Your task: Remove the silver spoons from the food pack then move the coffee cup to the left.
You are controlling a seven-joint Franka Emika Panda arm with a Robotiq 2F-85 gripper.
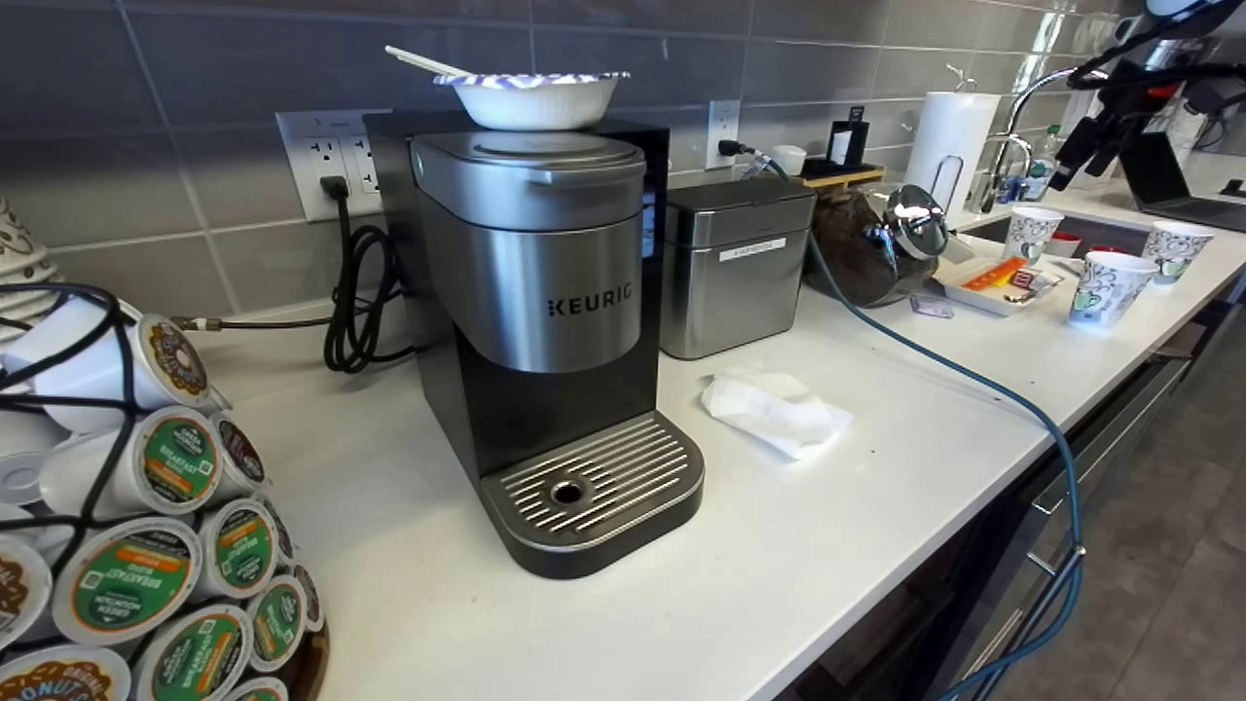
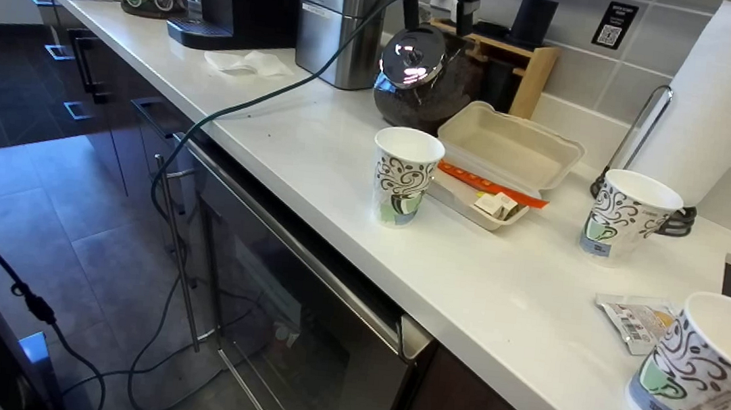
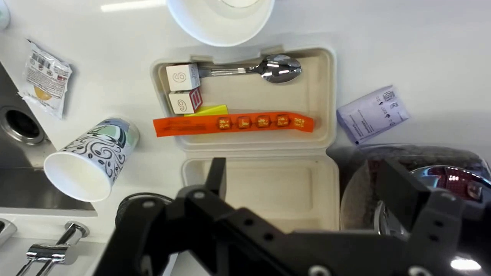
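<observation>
The food pack is an open beige clamshell tray (image 3: 253,92), also in both exterior views (image 1: 988,304) (image 2: 514,146). A silver spoon (image 3: 282,69) lies in one half, its handle end by two white blocks (image 3: 183,76); I cannot tell if a second spoon lies under it. An orange strip packet (image 3: 234,124) crosses that half. A patterned paper cup (image 2: 406,175) stands beside the tray, also in the wrist view (image 3: 222,23). A second cup (image 3: 92,159) and a third (image 2: 707,377) stand towards the sink. My gripper (image 3: 310,184) (image 2: 438,19) is open and empty above the tray's bare half and the jar.
A glass jar with a chrome lid (image 2: 414,61) stands close beside the tray. A purple sachet (image 3: 374,113) lies by it. A paper towel roll (image 2: 701,111) and the sink (image 3: 23,188) are beyond. A coffee machine (image 1: 545,282), steel box (image 1: 740,282) and blue cable (image 1: 934,360) are along the counter.
</observation>
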